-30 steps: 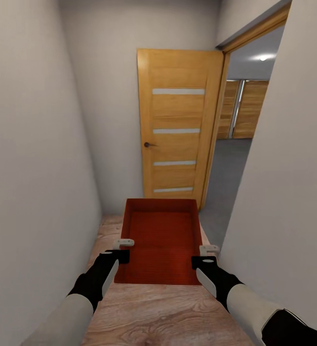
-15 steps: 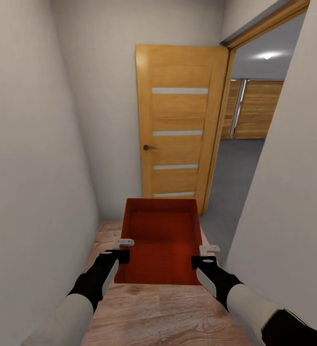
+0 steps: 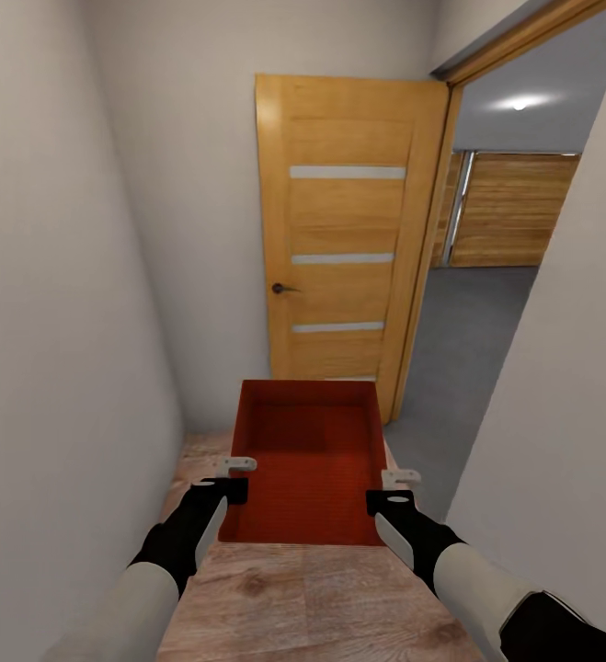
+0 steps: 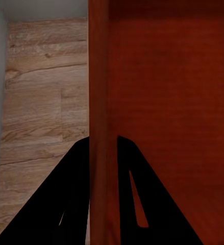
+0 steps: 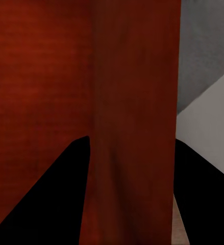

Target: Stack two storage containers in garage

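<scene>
In a narrow white-walled hallway, I have one red bin point(image 3: 307, 450) carried in front of me, held up over the wood-plank floor point(image 3: 312, 598) between both arms. My left gripper point(image 3: 232, 476) is clamped on the bin's left wall, and in the left wrist view its two dark fingers point(image 4: 142, 204) straddle that wall point(image 4: 99, 127), one outside and one inside the bin. My right gripper point(image 3: 393, 485) is closed on the opposite wall in the same way; the right wrist view shows the red wall point(image 5: 134, 117) running up between its fingers point(image 5: 40, 204), with a patch of grey floor and white wall past the bin's edge. The bin sits level, open side up, its long axis pointing away from me, and its ribbed bottom is bare.

Just beyond the bin's far end stands an orange-brown door point(image 3: 348, 239) with four pale horizontal strips and a dark handle on its left side; it is swung open and lies against the hallway's end wall. To the right of it the doorway point(image 3: 486, 303) opens onto the garage, where I see grey concrete floor point(image 3: 473, 322), a ceiling light point(image 3: 520, 104) and wooden panelled doors point(image 3: 509, 211) at the back. A white wall point(image 3: 578, 414) close on my right cuts off the rest of that room.
</scene>
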You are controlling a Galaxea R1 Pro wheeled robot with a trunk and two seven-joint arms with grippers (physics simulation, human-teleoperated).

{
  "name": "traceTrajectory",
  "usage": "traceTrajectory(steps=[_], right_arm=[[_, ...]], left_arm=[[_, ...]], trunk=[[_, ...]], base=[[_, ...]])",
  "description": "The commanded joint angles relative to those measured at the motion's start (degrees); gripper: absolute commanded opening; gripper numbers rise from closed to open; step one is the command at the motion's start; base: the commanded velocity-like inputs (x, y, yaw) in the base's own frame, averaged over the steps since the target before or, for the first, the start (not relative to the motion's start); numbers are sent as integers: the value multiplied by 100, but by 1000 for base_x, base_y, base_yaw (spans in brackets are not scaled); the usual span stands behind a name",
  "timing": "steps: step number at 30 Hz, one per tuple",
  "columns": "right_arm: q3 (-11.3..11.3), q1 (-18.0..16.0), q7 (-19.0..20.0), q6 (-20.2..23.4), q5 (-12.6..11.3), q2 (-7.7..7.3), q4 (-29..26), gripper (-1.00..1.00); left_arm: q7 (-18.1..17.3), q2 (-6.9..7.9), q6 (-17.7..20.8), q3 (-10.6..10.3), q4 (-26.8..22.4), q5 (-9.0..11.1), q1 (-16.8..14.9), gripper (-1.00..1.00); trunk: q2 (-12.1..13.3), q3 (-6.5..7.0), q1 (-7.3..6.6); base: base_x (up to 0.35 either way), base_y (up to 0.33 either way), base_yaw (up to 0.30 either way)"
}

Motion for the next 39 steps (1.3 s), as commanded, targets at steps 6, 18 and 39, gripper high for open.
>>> traceTrajectory(steps=[6,18,39], right_arm=[[-82,-8,-44,46,73,2,-74,-100],[-82,-8,-44,46,73,-1,-74,-100],[-82,-8,-44,46,73,2,-74,-100]], left_arm=[[163,-10,51,14,-7,-198,-2,-100],[163,-9,51,14,-7,-198,1,-100],[163,-4,51,14,-12,-203,-1,-100]], trunk=[[-13,-13,7],[-13,-13,7],[-13,-13,7]], base=[[322,0,0],[322,0,-1],[322,0,-134]])
